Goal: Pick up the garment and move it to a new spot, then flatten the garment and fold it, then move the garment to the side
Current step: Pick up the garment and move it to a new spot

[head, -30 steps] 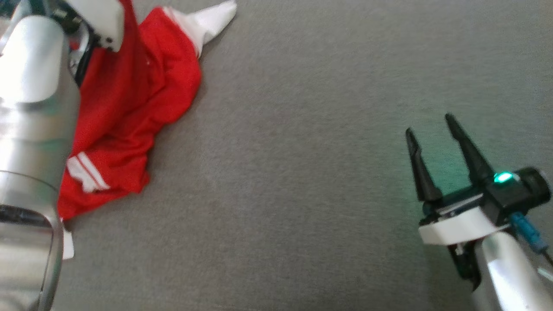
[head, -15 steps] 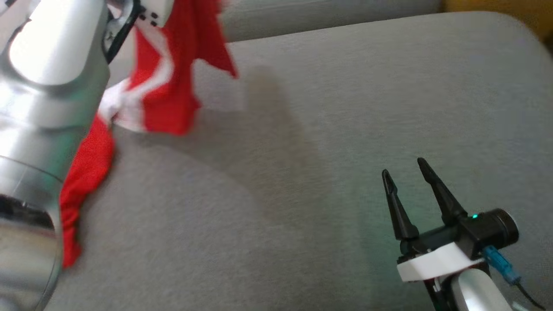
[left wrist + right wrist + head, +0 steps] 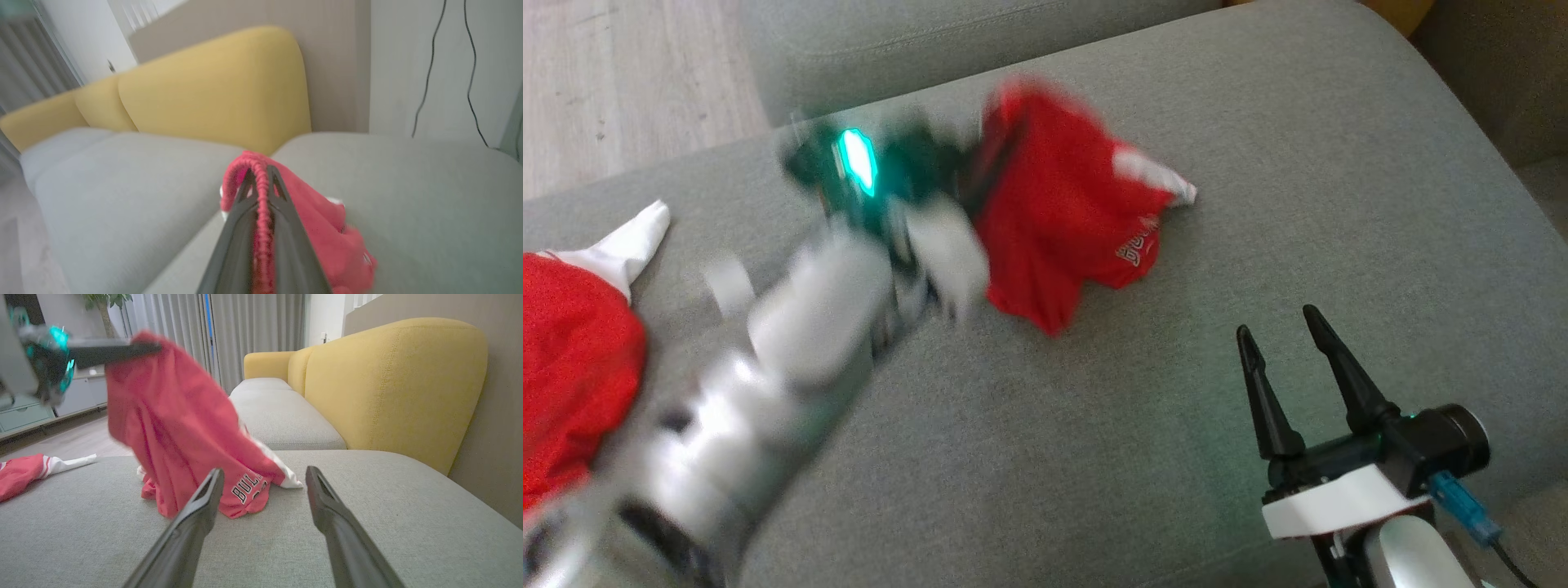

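The garment point(image 3: 1054, 220), red with white trim and lettering, hangs from my left gripper point(image 3: 984, 159), which is blurred with motion. Its lower end drags on the grey cushion point(image 3: 1094, 457). In the left wrist view the gripper point(image 3: 259, 171) is shut on a bunched red edge of the garment point(image 3: 322, 228). The right wrist view shows the garment point(image 3: 184, 428) draped from the left gripper point(image 3: 151, 347) above the cushion. My right gripper point(image 3: 1275, 321) stands open and holds nothing at the lower right, short of the garment; its fingers point(image 3: 204, 506) frame the cloth's lettered hem.
A second red and white garment point(image 3: 572, 343) lies crumpled at the cushion's left end, also in the right wrist view point(image 3: 20, 473). Yellow sofa backrests point(image 3: 392, 384) rise behind the cushion. Wooden floor point(image 3: 621, 82) lies past the far left edge.
The head camera has shifted. My left arm has swung the held garment rightward to the middle of the cushion. The right gripper has stayed open.
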Robot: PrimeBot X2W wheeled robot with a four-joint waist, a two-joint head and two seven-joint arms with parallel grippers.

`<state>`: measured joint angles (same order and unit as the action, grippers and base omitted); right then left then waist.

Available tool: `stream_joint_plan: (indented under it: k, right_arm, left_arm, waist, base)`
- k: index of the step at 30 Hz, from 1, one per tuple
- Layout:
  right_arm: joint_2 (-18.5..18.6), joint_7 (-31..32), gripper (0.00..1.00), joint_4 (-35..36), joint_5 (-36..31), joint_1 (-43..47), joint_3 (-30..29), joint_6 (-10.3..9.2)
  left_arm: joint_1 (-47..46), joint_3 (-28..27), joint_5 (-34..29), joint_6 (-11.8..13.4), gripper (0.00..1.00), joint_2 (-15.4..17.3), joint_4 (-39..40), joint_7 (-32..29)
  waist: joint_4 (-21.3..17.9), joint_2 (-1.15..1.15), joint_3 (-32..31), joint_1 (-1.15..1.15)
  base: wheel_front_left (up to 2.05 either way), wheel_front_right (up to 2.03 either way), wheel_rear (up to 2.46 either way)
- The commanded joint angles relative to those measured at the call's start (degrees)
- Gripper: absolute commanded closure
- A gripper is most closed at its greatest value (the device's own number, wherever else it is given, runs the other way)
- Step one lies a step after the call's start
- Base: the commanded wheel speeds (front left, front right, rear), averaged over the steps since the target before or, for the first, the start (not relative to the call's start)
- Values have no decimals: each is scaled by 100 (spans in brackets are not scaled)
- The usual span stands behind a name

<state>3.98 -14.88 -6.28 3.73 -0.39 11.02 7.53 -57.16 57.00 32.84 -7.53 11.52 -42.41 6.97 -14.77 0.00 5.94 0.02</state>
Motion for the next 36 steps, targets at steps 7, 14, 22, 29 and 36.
stream_joint_plan:
  k: [7, 14, 22, 29, 36]
  right_arm:
    - [-79, -12, 0, 118, 84, 52, 61, -4]
    - [-81, -12, 0, 2, 83, 200, 12, -4]
    - [-86, -12, 0, -131, 71, 456, -264, -4]
    - [-105, -12, 0, -154, 91, 623, -453, -4]
    - [-109, -12, 0, -53, 223, 881, -564, -4]
  left_arm:
    - [1536, 379, -158, 337, 100, -262, 45, 682]
    - [2421, 403, -352, 827, 0, -639, 200, 797]
    - [3540, -894, -786, 1792, 0, -532, 1785, 801]
    - [4667, -2215, -1282, 2207, 0, -295, 2952, 802]
    - [5670, -3289, -1556, 2233, 0, -323, 3506, 802]
  waist:
    - [264, 0, 49, -2]
    - [760, 0, -193, -2]
    - [1342, 0, -703, -2]
    - [1577, 0, -1026, -2]
    - [1698, 0, -1282, -2]
  base:
    - [0, 0, 0]
    - [0, 0, 0]
    - [0, 0, 0]
    - [0, 0, 0]
    - [0, 0, 0]
